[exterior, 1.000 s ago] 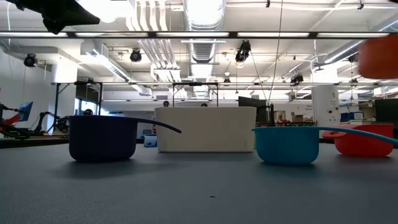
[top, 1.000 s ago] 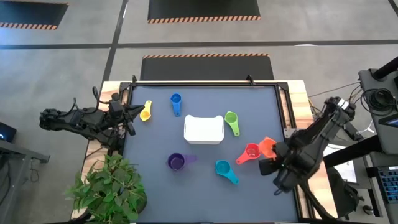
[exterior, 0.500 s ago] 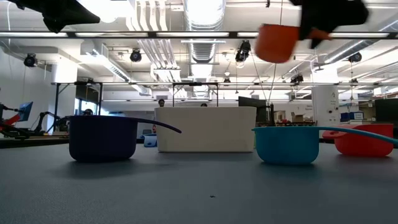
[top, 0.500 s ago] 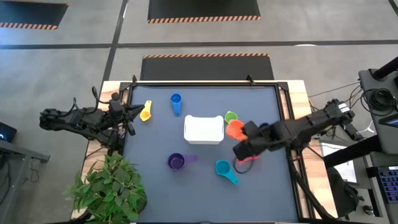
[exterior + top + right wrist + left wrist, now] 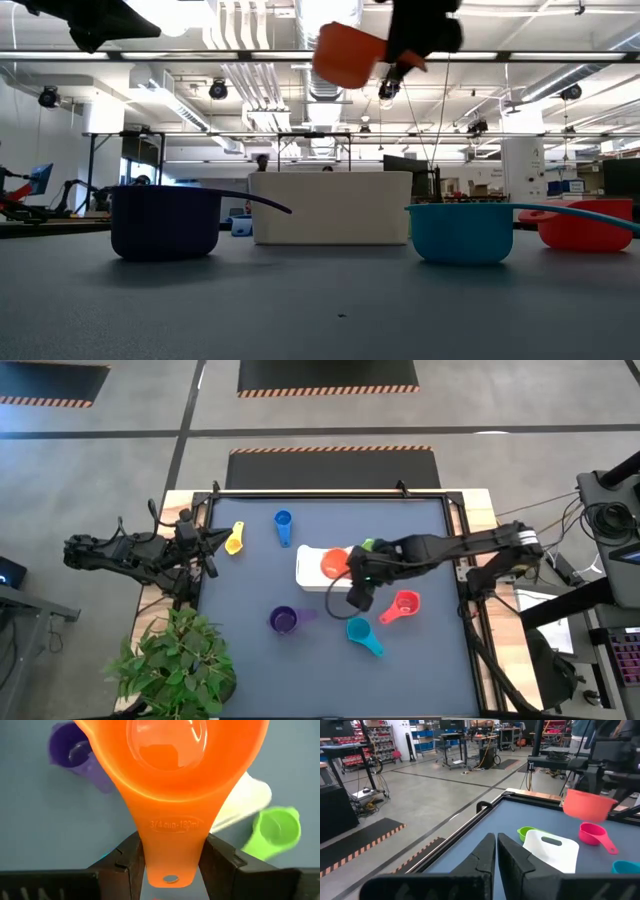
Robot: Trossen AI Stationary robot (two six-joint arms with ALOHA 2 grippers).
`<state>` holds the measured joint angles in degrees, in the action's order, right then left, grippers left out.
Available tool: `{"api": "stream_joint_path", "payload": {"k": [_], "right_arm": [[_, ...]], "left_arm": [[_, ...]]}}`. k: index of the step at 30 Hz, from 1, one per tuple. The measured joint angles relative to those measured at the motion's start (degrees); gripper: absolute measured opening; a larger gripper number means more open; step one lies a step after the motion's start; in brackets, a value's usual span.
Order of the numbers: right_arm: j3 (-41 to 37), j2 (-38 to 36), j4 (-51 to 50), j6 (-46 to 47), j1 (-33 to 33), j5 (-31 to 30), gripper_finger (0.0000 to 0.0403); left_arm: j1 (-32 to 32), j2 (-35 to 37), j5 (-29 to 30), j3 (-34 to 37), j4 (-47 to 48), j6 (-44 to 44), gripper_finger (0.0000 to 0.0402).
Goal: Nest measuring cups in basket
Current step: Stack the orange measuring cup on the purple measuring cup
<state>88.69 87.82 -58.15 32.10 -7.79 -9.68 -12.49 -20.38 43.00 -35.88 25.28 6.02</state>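
Observation:
The orange measuring cup (image 5: 334,563) hangs in the air over the white basket (image 5: 326,577), held by my right gripper (image 5: 358,582), which is shut on it. In the low view the orange cup (image 5: 350,55) is high above the basket (image 5: 330,208). On the mat lie the yellow cup (image 5: 235,540), blue cup (image 5: 283,525), purple cup (image 5: 285,620), teal cup (image 5: 362,634) and red cup (image 5: 402,606). The green cup (image 5: 370,545) is partly hidden under the right arm. My left gripper (image 5: 210,550) waits, shut, at the table's left edge. My right gripper pinches the orange cup's handle (image 5: 172,837) between its two fingers (image 5: 127,857), near the free end with the hole. The fingers come from the table's right side, one on each side edge of the handle. The cup is lifted clear, its bowl (image 5: 192,750) pointing away from the gripper, open side up.
The right arm (image 5: 450,545) stretches across the mat's right half from the right edge. A potted plant (image 5: 175,665) stands at the near left corner. Open mat lies along the near side, before the purple and teal cups.
My right gripper has carried the orange cup from beside the red cup near the table's right edge, up and toward the left, until it hangs over the basket. The arm has stretched out across the mat. The other cups and the left arm have kept still.

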Motion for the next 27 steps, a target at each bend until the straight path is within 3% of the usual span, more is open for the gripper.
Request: {"api": "stream_joint_path", "payload": {"k": [14,20,27], "right_arm": [[18.0,16.3,1.6,-27.7,0.8,7.2,0.0143],[26.8,23.3,1.4,-34.8,1.3,14.2,0.0143],[34.2,30.4,-1.1,-40.0,1.4,17.3,0.0143]], "left_arm": [[0.0,0.0,0.0,0.0,-0.9,-0.8,0.0],[0.0,0.0,0.0,0.0,-0.9,-0.8,0.0],[0.0,0.0,0.0,0.0,-0.9,-0.8,0.0]]}}
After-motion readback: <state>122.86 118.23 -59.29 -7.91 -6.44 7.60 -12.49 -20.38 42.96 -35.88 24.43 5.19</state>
